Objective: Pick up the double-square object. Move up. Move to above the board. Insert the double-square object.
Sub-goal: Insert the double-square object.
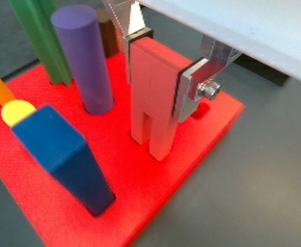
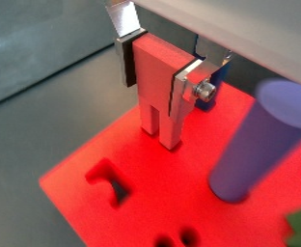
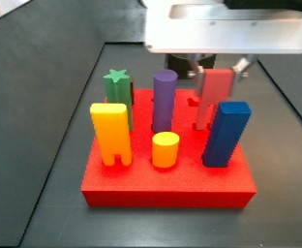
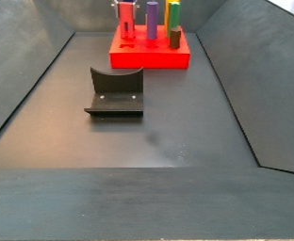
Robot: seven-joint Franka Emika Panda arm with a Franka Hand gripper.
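Observation:
My gripper [image 1: 164, 69] is shut on the double-square object [image 1: 153, 101], a tall salmon-red prism, gripping it near its top with one silver finger on each side. The prism stands upright with its stepped lower end meeting the top of the red board [image 1: 179, 188] near the middle of one edge. Any hole under it is hidden. The other wrist view shows the same grip [image 2: 160, 66] on the prism [image 2: 160, 101] over the board [image 2: 166, 188]. In a side view the gripper [image 3: 219, 70] holds the prism [image 3: 216, 95] at the right of the board [image 3: 166, 192].
Standing in the board are a purple cylinder [image 3: 165, 97], a blue square prism [image 3: 226, 134], a short yellow cylinder [image 3: 166, 150], an orange-yellow notched block [image 3: 109, 134] and a green star peg [image 3: 116, 87]. The fixture [image 4: 116, 91] stands on the floor in front of the board [image 4: 150, 58].

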